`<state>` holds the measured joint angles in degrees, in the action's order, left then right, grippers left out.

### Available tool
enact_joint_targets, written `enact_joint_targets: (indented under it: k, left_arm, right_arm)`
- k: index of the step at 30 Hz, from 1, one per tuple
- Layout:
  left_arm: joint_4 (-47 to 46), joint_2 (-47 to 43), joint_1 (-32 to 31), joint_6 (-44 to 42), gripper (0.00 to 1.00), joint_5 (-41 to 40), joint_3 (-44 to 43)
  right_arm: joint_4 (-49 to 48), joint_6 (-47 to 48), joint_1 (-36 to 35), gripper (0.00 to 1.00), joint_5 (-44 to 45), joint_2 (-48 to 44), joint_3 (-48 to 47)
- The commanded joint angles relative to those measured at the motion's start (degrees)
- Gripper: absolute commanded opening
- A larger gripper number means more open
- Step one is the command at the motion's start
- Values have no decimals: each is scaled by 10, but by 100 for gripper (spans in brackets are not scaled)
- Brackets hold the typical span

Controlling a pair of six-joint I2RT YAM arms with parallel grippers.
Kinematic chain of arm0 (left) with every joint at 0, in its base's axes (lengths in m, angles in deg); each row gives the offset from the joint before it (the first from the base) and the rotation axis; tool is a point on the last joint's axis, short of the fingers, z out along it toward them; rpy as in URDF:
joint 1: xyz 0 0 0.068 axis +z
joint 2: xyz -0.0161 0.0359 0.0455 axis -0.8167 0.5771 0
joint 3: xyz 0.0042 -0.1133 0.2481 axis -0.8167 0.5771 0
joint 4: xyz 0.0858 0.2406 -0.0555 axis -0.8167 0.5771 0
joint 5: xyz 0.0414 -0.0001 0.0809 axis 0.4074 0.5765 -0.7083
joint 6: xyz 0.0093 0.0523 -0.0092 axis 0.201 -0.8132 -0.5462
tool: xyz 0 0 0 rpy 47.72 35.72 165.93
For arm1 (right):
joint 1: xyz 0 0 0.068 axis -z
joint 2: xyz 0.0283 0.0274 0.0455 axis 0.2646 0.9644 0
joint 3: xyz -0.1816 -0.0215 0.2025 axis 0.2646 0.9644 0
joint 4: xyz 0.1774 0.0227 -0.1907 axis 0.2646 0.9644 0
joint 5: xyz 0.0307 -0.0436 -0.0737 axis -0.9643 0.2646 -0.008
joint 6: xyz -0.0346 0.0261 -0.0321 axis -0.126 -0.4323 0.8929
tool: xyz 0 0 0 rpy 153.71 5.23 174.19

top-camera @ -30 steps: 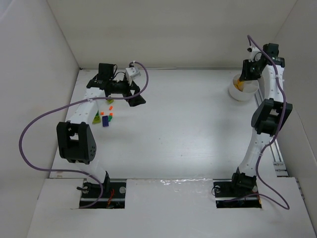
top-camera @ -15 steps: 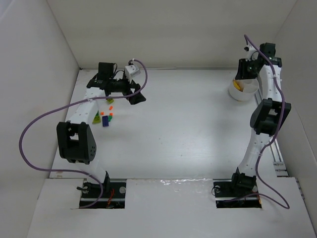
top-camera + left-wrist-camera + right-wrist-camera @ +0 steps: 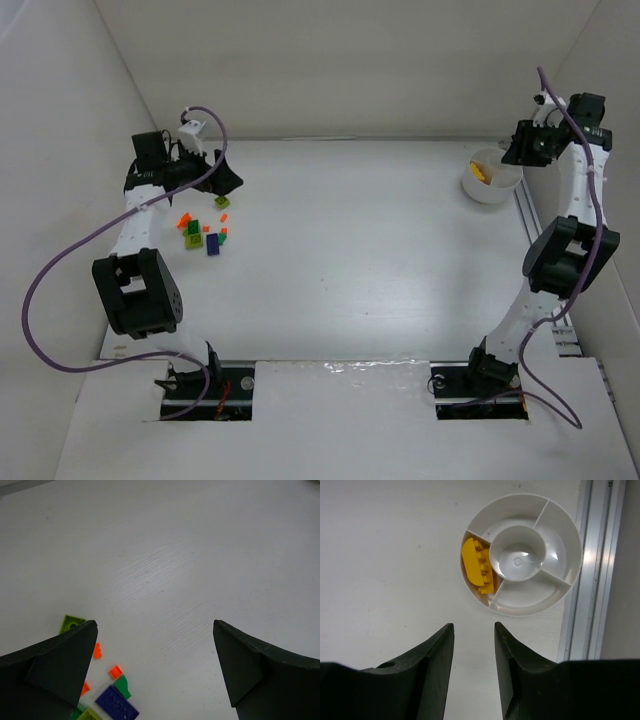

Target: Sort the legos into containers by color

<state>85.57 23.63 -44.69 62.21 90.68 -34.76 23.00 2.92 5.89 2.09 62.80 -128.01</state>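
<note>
My right claw (image 3: 473,626) narrow, empty; cup (image 3: 560,520) at 1 o'clock. Left claw (image 3: 155,622) wide; legos (image 3: 117,703) at 7 o'clock.

1. Small round white plastic cup (image 3: 555,527), divided into wedges: smooth and glossy, light glinting in its centre well.
2. Yellow plastic lego bricks (image 3: 476,567) in one wedge: smooth, with a slight sheen.
3. Dark blue plastic lego brick (image 3: 117,704): smooth, studded top.
4. White table (image 3: 165,565): matt, faintly grained.
5. Silver metal rail (image 3: 594,580): brushed, reflective.
6. Left gripper (image 3: 154,626) fingers (image 3: 57,662): dark, matt plastic.
</note>
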Motion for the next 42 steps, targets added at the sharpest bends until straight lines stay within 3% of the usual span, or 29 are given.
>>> enact_joint_targets:
  k: [1,6,11,16,19,26,29,37,42]
  left_arm:
    - [35,-27,-5,-12,100,-43,-9]
    - [65,-38,7,-63,100,-190,22]
    - [76,-88,27,-170,100,-216,99]
    - [90,-43,41,-229,100,-182,68]
    - [82,12,41,-250,94,-153,35]
    - [79,127,41,-345,68,-101,-40]
    - [78,158,41,-394,67,-87,-62]
    - [59,235,41,-389,74,-98,-132]
    - [49,256,35,-389,77,-118,-132]
  right_arm:
    - [18,8,-7,44,-91,-31,4]
    - [61,2,-68,45,-126,-52,24]
    - [18,-23,-130,48,-139,-93,103]
    - [-10,-46,-177,48,-150,-87,126]
    - [-22,-68,-191,48,-150,-82,126]
    - [-15,-102,-218,48,-202,-55,114]
    - [-15,-117,-224,49,-220,-50,114]
    - [-15,-128,-236,49,-220,-33,102]
    - [-15,-128,-236,49,-215,-22,96]
